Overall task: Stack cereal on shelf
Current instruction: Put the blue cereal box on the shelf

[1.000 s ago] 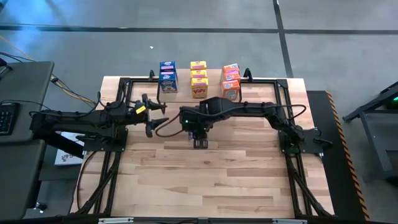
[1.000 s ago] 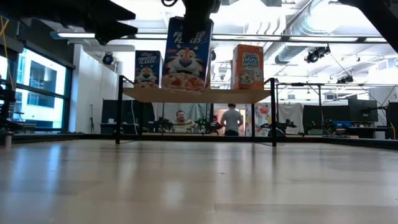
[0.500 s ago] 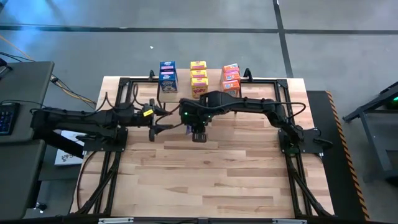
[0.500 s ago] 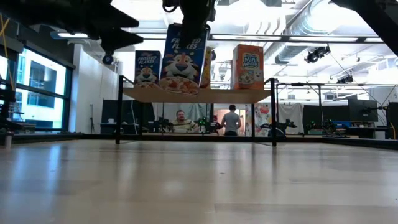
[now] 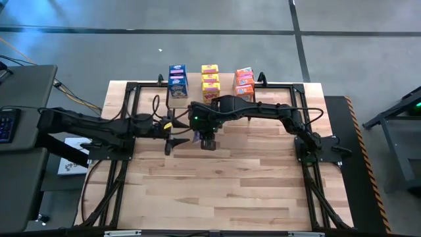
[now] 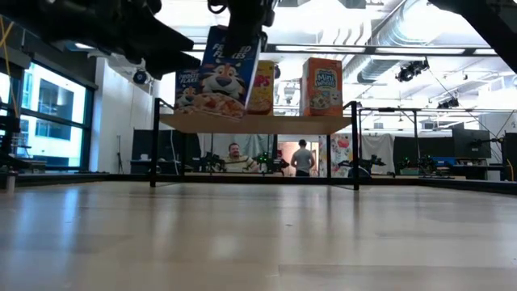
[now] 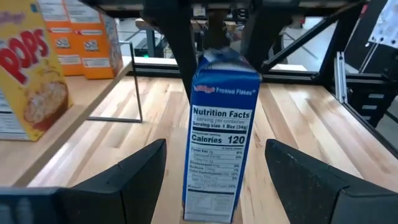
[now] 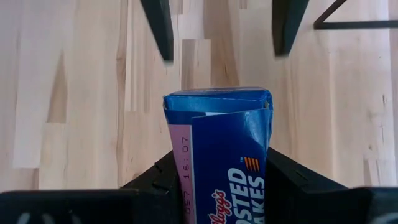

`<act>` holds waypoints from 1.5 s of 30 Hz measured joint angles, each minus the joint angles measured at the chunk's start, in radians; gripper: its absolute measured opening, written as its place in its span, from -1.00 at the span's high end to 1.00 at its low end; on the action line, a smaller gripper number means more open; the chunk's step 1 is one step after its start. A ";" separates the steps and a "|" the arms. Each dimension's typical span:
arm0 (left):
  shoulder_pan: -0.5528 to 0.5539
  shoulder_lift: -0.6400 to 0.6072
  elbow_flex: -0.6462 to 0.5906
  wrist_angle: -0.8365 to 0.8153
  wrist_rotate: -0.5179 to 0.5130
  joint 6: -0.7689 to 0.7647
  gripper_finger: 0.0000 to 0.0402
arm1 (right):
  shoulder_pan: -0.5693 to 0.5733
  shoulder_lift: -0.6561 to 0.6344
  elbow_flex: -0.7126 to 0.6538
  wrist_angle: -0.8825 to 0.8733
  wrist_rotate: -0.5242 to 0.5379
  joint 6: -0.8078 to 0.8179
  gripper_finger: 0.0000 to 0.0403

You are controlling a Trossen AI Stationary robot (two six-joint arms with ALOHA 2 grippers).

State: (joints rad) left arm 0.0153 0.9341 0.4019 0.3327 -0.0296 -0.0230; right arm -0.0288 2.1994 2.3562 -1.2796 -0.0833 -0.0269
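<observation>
The left gripper (image 5: 179,135) has slid in beside the blue cereal box (image 7: 219,134), fingers spread either side, while the right gripper (image 5: 208,140) stays clenched on it, just before the shelf (image 6: 254,124): a handover looks near.

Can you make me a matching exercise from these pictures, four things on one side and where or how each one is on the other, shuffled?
Things:
1. blue cereal box
2. left gripper
3. yellow cereal boxes
4. orange cereal boxes

States:
A. open, fingers either side of the held box without touching
B. on the shelf, middle group
C. clamped by the right gripper above the table
D. on the shelf, at the right arm's end

Pairs: 1-C, 2-A, 3-B, 4-D
</observation>
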 joint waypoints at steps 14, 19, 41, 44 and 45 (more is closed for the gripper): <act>-0.005 0.130 0.000 0.094 -0.013 0.001 -0.32 | -0.004 0.000 0.000 0.029 -0.021 0.000 0.33; -0.005 0.144 0.000 0.100 -0.031 0.001 -0.32 | -0.006 0.000 -0.001 0.036 -0.044 0.000 0.33; -0.005 0.149 0.000 0.132 -0.030 0.002 0.15 | -0.005 0.000 -0.001 0.083 -0.037 0.001 0.33; -0.006 0.149 0.000 0.134 -0.029 0.002 0.19 | -0.005 0.000 -0.001 0.082 -0.038 0.001 0.33; -0.006 0.149 0.000 0.134 -0.027 0.001 0.20 | -0.005 0.000 -0.001 0.082 -0.038 0.001 0.33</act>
State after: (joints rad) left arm 0.0097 1.0828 0.4019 0.4667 -0.0567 -0.0217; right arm -0.0341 2.1990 2.3554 -1.1976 -0.1214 -0.0256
